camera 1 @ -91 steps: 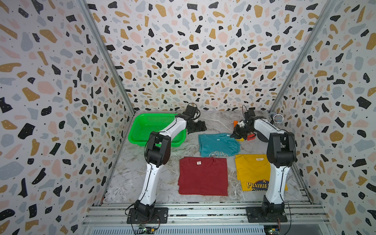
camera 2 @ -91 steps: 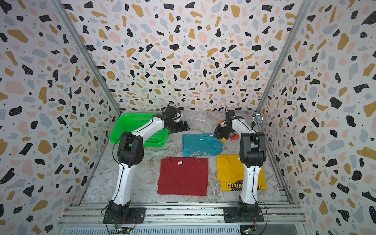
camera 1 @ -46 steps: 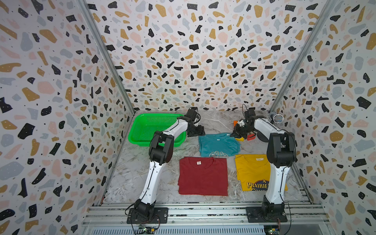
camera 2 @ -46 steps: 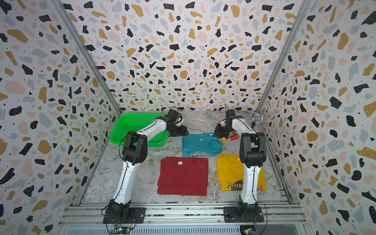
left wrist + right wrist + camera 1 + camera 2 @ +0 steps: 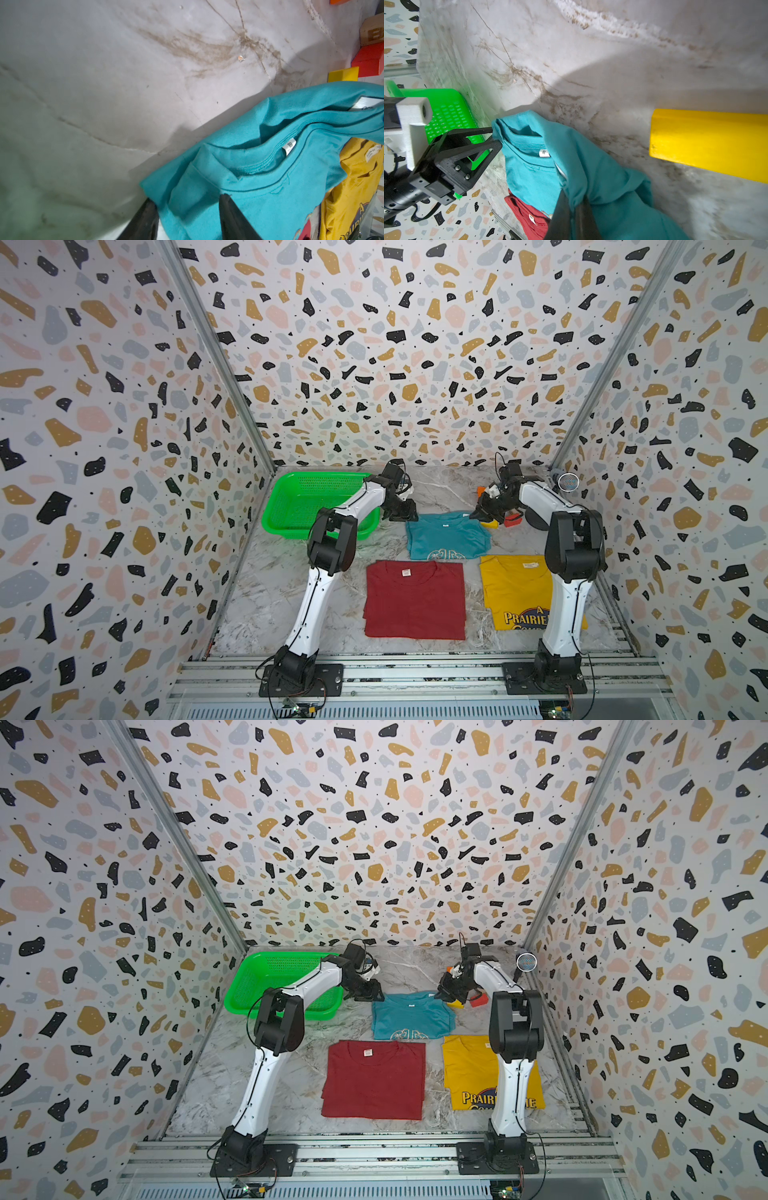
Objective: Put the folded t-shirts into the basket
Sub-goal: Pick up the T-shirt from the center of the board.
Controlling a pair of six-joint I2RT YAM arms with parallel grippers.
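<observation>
The teal t-shirt [image 5: 446,535] [image 5: 411,1015] lies behind the dark red t-shirt [image 5: 415,599] and the yellow t-shirt [image 5: 515,589]. My right gripper [image 5: 573,195] is shut on the teal t-shirt's [image 5: 602,176] far right corner and holds it a little off the table. My left gripper [image 5: 187,198] straddles the far left corner of the teal t-shirt [image 5: 270,176], jaws apart with cloth between them. The green basket [image 5: 291,533] [image 5: 257,1013] stands at the far left, with no shirt in it.
A yellow block [image 5: 490,524], a red block [image 5: 513,520] and an orange block [image 5: 481,490] lie close to my right gripper [image 5: 478,514]. A round mesh-faced device [image 5: 568,482] stands at the far right corner. Patterned walls enclose three sides.
My left gripper has come down from beside the basket onto the teal t-shirt's far left corner, and its jaws have narrowed. The right arm has not moved.
</observation>
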